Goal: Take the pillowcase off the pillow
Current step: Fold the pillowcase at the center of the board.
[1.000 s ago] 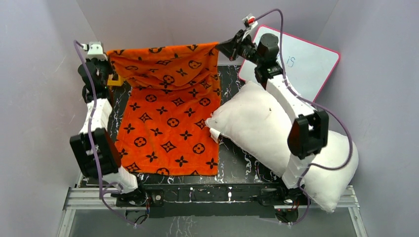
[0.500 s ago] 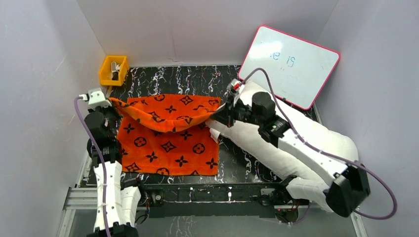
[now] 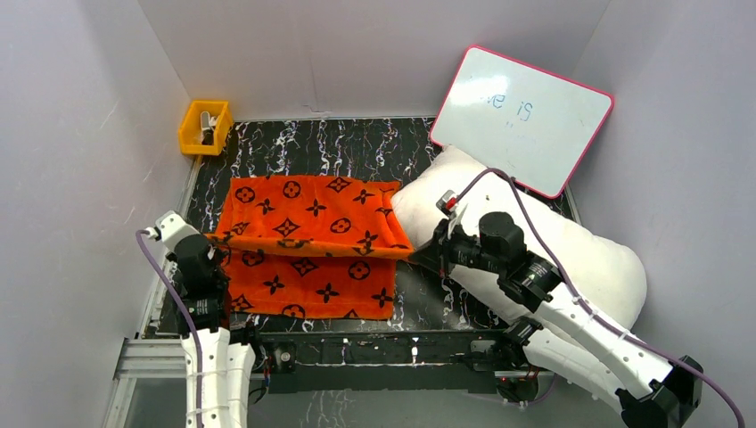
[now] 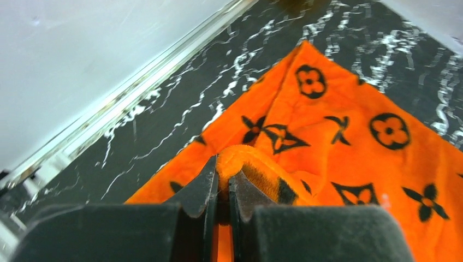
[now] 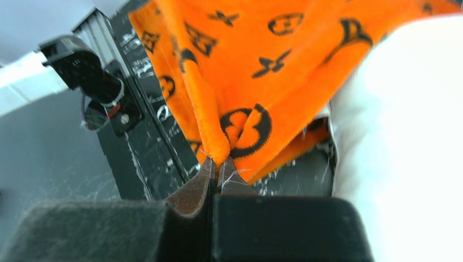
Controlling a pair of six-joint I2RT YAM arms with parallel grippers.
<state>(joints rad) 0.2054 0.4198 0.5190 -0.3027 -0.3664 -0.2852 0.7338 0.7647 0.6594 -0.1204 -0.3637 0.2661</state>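
Note:
The orange pillowcase with black motifs lies folded over itself on the black marbled table, fully off the pillow. The white pillow lies bare to its right, partly under my right arm. My left gripper is shut on the pillowcase's left corner, seen pinched in the left wrist view. My right gripper is shut on the right corner, seen in the right wrist view, next to the pillow. The held edge stretches between both grippers low over the lower layer.
A pink-framed whiteboard leans at the back right. A yellow bin sits at the back left corner. White walls enclose the table; a metal rail runs along the near edge.
Both grippers have pulled the held pillowcase edge from the back of the table toward the near side and down, folding the cloth over itself. The yellow bin and whiteboard came into fuller view.

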